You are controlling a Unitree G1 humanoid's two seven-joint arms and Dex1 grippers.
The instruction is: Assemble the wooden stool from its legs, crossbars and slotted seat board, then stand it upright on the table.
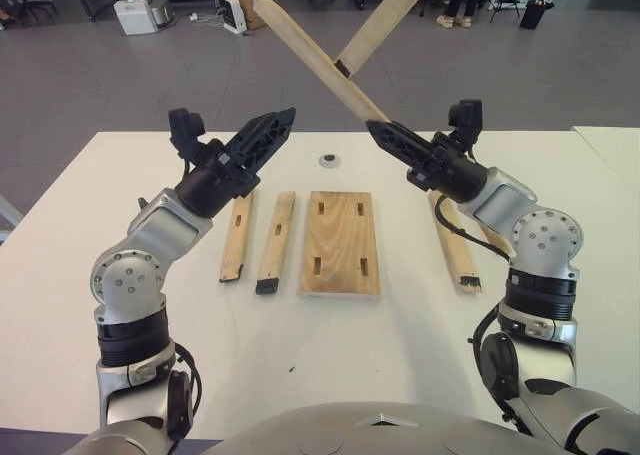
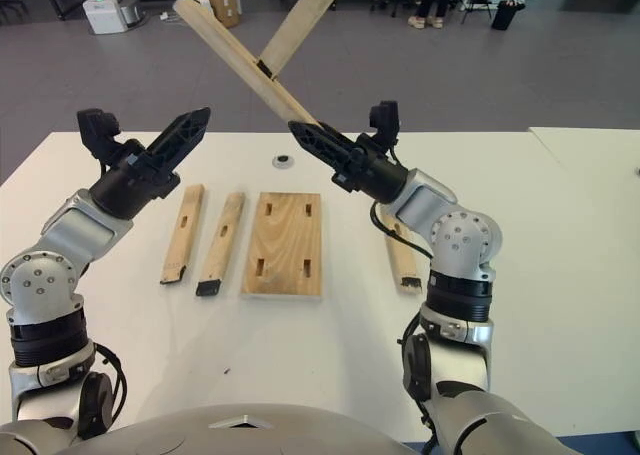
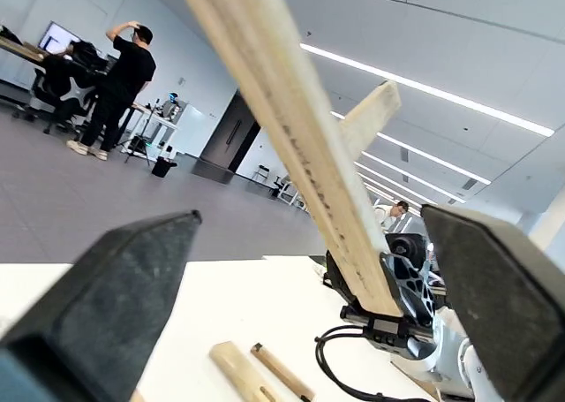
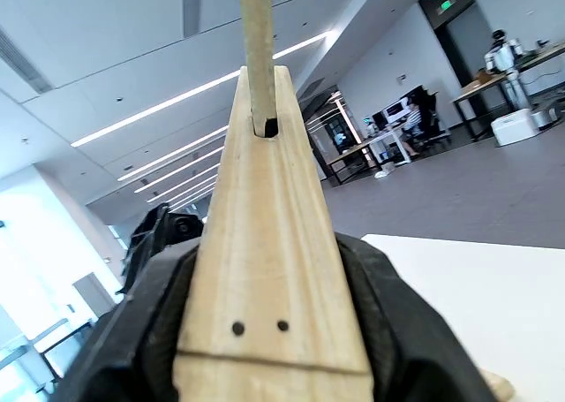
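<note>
Two wooden stool pieces joined in a T [image 1: 340,67] hang above the table's far edge. My right gripper [image 1: 378,130] is shut on the lower end of the long piece [image 4: 265,269], and the thinner piece sits in its slot. My left gripper [image 1: 282,120] is raised to the left of that assembly, open and holding nothing; its fingers [image 3: 115,296] stand wide apart. The slotted seat board [image 1: 340,240] lies flat at the table's middle. Two loose pieces [image 1: 237,235] [image 1: 276,240] lie to its left, and two more pieces lie to its right under my right arm.
A small round grey object [image 1: 329,160] sits on the white table [image 1: 120,205] behind the seat board. A second table [image 1: 615,145] stands to the right. Open floor lies beyond the far edge, with chairs and boxes well back.
</note>
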